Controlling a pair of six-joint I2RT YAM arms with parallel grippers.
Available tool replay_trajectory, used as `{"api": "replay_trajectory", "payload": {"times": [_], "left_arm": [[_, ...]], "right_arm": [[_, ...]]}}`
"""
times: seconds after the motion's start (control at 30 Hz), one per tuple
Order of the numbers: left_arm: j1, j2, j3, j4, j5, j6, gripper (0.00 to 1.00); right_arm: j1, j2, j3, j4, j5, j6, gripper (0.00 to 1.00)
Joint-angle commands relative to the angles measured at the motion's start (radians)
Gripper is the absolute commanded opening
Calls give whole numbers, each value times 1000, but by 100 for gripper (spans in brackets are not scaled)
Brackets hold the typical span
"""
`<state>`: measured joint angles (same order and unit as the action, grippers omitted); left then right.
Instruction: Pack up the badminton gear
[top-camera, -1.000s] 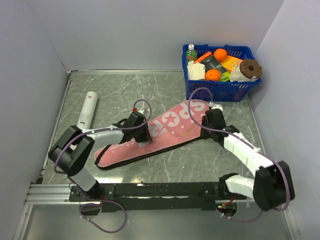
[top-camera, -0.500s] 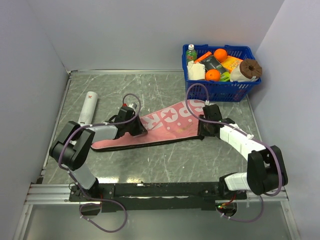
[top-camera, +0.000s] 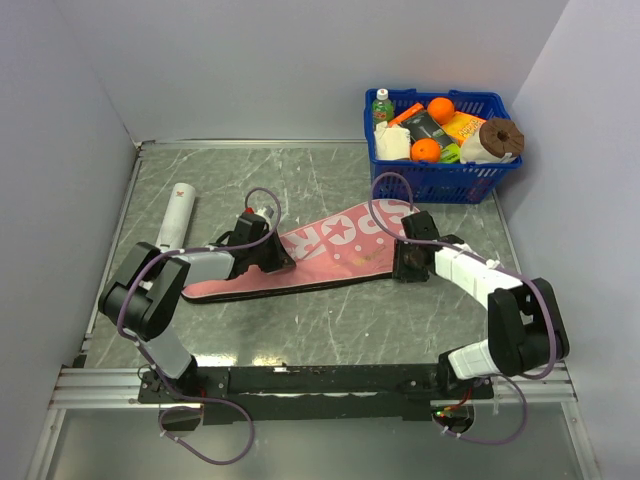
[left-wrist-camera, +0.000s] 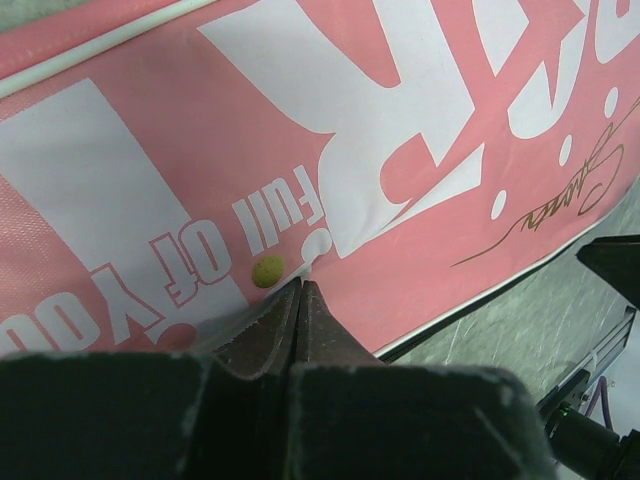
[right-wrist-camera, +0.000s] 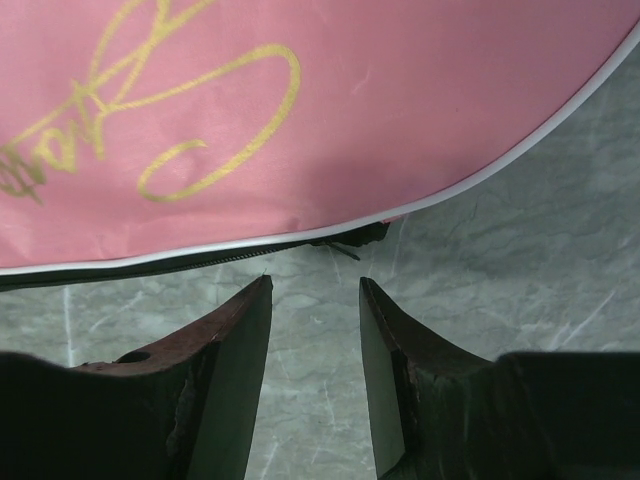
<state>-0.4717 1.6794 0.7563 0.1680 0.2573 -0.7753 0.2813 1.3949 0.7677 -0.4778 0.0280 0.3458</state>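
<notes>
The pink bag (top-camera: 335, 243) lettered "SPORT" lies flat across the middle of the table. It fills the left wrist view (left-wrist-camera: 420, 150). My left gripper (top-camera: 277, 260) rests on its narrow half, shut, its tips (left-wrist-camera: 301, 285) pinching a small pucker of the fabric. My right gripper (top-camera: 402, 264) is open at the bag's wide end. Its tips (right-wrist-camera: 315, 283) stand over bare table just short of the bag's edge (right-wrist-camera: 300, 120) and zipper pull (right-wrist-camera: 345, 243). The long white tube (top-camera: 175, 215) lies at the left. Rackets and shuttlecock are out of view.
The blue basket (top-camera: 445, 182) of groceries stands at the back right, close behind the bag's wide end. Grey walls close in the table on the left, back and right. A metal rail runs along the near edge.
The bag has swung more crosswise. My left gripper moved left and back with it. My right gripper drew in to the bag's wide end.
</notes>
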Motion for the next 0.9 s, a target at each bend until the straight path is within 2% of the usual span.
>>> {"api": "replay_trajectory", "payload": {"times": [0.0, 0.43, 0.87], "left_arm": [[4, 13, -20, 8, 5, 7, 1], [2, 26, -9, 2, 20, 14, 1], [2, 31, -2, -1, 19, 16, 1]], "right_arm": [[-7, 36, 67, -31, -2, -1, 47], [-11, 145, 154, -70, 6, -54, 47], [-14, 168, 119, -97, -23, -61, 44]]}}
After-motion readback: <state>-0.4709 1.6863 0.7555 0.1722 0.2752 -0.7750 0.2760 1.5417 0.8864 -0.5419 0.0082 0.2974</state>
